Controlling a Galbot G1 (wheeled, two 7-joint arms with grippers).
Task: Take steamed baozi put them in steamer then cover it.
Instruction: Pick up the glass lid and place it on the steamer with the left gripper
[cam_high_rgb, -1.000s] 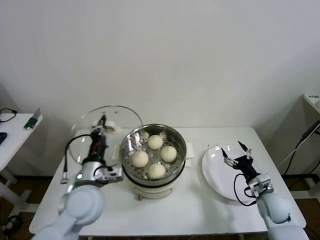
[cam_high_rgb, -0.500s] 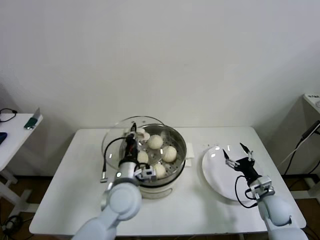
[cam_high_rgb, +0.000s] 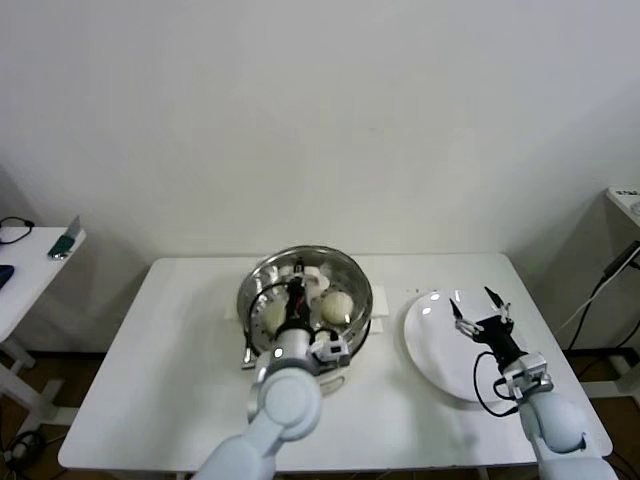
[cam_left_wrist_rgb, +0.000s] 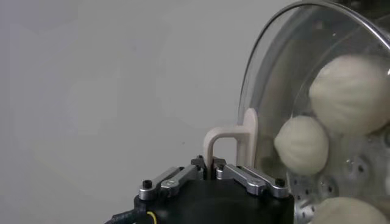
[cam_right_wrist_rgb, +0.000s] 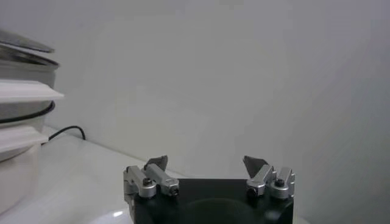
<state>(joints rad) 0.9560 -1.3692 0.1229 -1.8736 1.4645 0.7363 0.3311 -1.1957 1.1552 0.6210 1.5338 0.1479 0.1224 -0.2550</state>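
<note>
The steamer (cam_high_rgb: 363, 300) stands mid-table with steamed baozi inside; one baozi (cam_high_rgb: 337, 306) and another (cam_high_rgb: 271, 316) show beside the arm. My left gripper (cam_high_rgb: 297, 278) is over the steamer, shut on the cream-white handle (cam_left_wrist_rgb: 234, 137) of the glass cover (cam_left_wrist_rgb: 274, 91). The cover lies across the steamer's mouth; whether it rests on the rim I cannot tell. Through the glass in the left wrist view, baozi (cam_left_wrist_rgb: 350, 85) sit on the perforated floor. My right gripper (cam_high_rgb: 480, 305) hangs open and empty over the white plate (cam_high_rgb: 435, 350).
The white plate lies right of the steamer, near the table's right edge. A side table (cam_high_rgb: 25, 260) with small items stands at the far left. The steamer's side (cam_right_wrist_rgb: 21, 79) shows in the right wrist view, beyond the right gripper (cam_right_wrist_rgb: 207, 163).
My left arm has carried the cover from the table's left side rightward until it lies over the steamer. The right arm has stayed almost still.
</note>
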